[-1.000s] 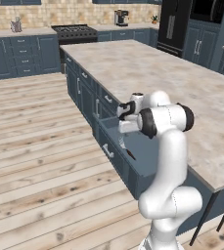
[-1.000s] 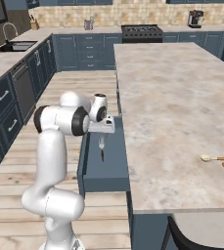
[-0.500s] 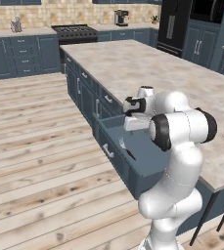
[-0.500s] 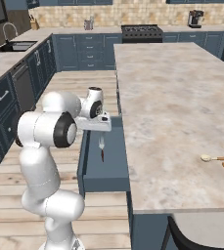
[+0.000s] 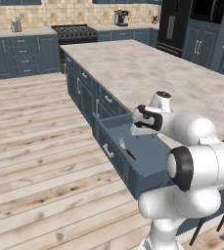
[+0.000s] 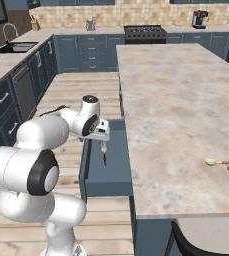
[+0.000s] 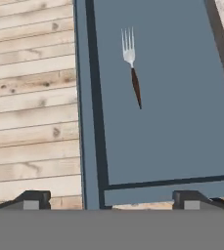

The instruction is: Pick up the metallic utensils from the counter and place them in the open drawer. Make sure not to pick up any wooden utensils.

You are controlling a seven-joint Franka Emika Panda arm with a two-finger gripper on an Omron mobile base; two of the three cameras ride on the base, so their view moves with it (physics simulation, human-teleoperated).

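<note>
Fork (image 7: 132, 73) lies flat in open drawer (image 7: 182, 122) beneath the spread end effector (image 7: 108, 199)

Glossy white arm (image 5: 191, 161), seemingly black joints.

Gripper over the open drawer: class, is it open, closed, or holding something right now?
Gripper: open, holding nothing; the fork lies loose in the drawer.

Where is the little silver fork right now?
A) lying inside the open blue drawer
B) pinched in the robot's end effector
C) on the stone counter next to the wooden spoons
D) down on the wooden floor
A: the fork lies flat on the bottom of the open drawer, and the end effector above it is open with nothing in it.
</note>
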